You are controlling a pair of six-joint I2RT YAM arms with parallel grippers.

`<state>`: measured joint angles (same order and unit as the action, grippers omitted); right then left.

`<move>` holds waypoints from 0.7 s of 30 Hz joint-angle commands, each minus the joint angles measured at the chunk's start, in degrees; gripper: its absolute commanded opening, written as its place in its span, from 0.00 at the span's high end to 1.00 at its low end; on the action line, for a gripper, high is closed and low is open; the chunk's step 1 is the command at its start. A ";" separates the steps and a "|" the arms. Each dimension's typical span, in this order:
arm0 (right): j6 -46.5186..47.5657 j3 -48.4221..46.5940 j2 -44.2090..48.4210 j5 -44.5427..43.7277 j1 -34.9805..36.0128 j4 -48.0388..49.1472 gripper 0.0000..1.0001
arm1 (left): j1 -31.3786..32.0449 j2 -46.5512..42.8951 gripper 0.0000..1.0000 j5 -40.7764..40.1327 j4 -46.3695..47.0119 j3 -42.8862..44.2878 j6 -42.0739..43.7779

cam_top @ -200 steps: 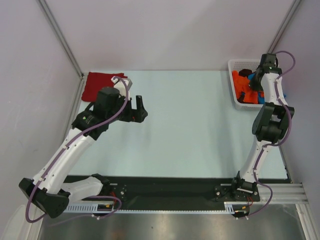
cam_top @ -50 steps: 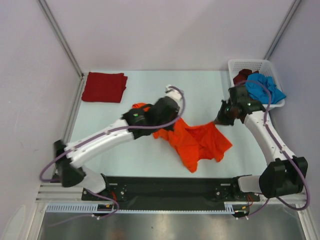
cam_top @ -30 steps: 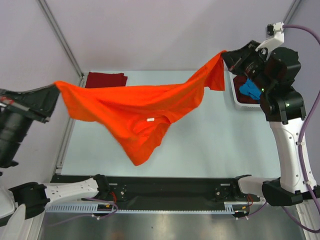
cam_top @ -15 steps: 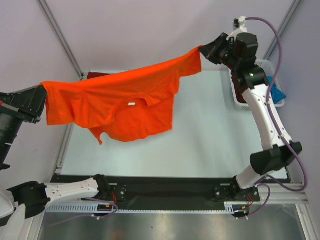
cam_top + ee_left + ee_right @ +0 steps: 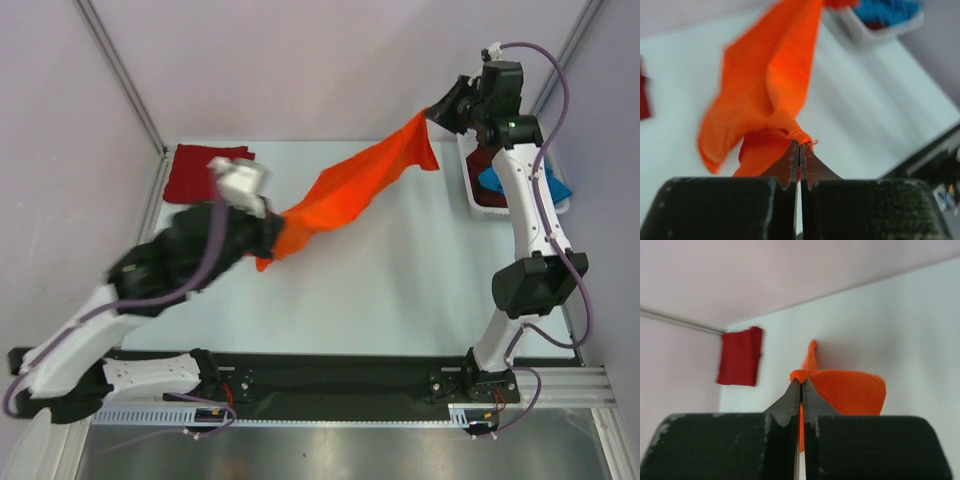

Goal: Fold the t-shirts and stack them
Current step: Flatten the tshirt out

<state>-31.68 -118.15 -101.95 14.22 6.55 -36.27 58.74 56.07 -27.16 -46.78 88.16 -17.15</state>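
Note:
The bright orange t-shirt (image 5: 355,190) hangs stretched in the air over the table, from the middle left up to the back right. My left gripper (image 5: 268,238) is shut on its lower left end, and the cloth (image 5: 775,85) runs away from my left gripper (image 5: 800,145) in the left wrist view. My right gripper (image 5: 432,112) is shut on the upper right corner, high near the basket; the right wrist view has that gripper (image 5: 801,382) pinching the orange cloth (image 5: 850,392). A folded dark red t-shirt (image 5: 207,173) lies flat at the table's back left corner. A blue t-shirt (image 5: 497,180) lies in the basket.
The white lattice basket (image 5: 470,165) stands at the back right with blue and dark cloth inside, partly behind my right arm. Grey walls and metal posts bound the table at the back and sides. The dark red t-shirt (image 5: 740,362) also shows in the right wrist view.
My left arm swung in from the far left to the table's middle left, so the wide-spread orange t-shirt has gathered into a narrow hanging band. The right gripper stays high at the back right.

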 commanded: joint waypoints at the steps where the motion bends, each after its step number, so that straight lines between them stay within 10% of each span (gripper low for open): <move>1: 10.12 -0.68 -4.74 -3.13 -0.74 -8.19 0.98 | 0.23 5.35 1.00 21.73 12.75 -8.86 -2.10; 6: 14.10 -1.38 -10.80 -5.87 -0.92 -8.37 0.79 | 3.31 18.96 0.95 29.96 18.57 -7.58 -0.96; 11: 13.31 -7.45 -13.01 -8.15 -1.62 -16.72 0.24 | 3.05 21.28 0.23 25.07 16.99 -4.40 -0.17; 15: 13.40 -5.43 -7.92 -10.35 -1.19 -21.46 0.13 | -0.99 17.67 0.21 22.86 12.70 -4.40 -0.96; 21: 12.18 11.15 7.00 -12.54 6.97 -26.04 0.24 | -12.05 13.10 0.34 20.73 5.30 -7.03 -5.78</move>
<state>-19.33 -112.03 -104.03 3.29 7.99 -57.23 51.40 71.50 -4.84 -37.50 81.06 -19.59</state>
